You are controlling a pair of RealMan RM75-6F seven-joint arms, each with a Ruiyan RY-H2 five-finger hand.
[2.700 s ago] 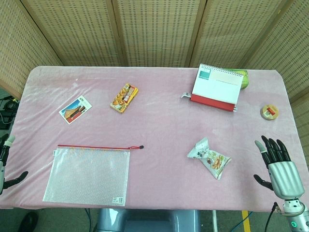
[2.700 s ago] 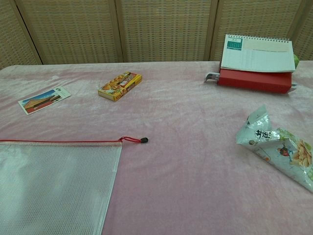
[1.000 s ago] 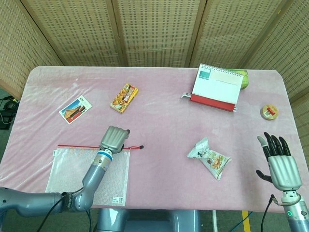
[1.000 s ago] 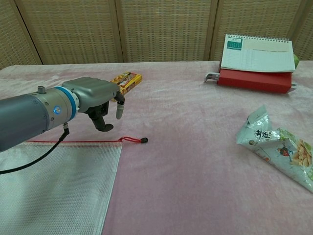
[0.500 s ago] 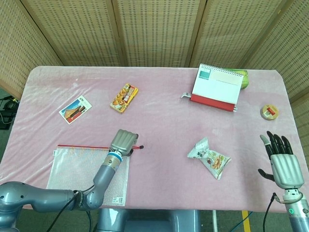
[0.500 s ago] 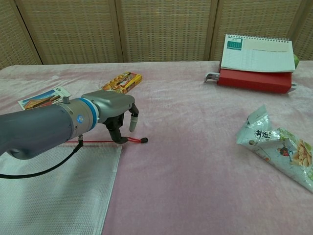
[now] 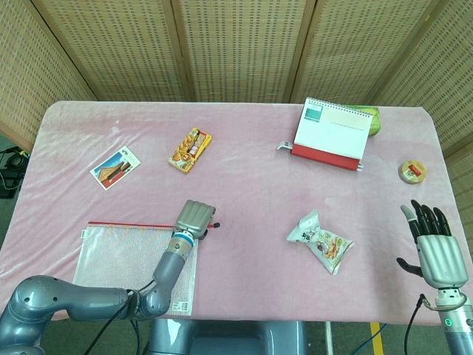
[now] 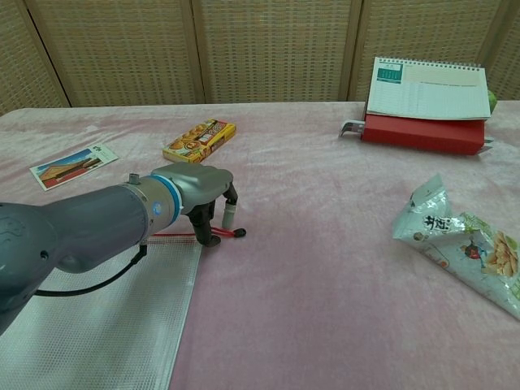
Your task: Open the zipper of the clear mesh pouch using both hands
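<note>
The clear mesh pouch lies flat at the table's front left, its red zipper running along the far edge. The zipper's red pull cord ends in a black bead just past the pouch's right corner. My left hand hangs palm down over that corner. Its thumb and a finger reach down on either side of the cord with a gap between them. My right hand is at the table's front right edge, fingers spread, holding nothing. It shows only in the head view.
A snack bag lies right of centre. Further back are a desk calendar, a yellow box, a postcard and a tape roll.
My left hand came in from the left edge, crossed the pouch to its right corner and lowered its fingers to the pull cord. The right hand drifted slightly right and away from the front edge.
</note>
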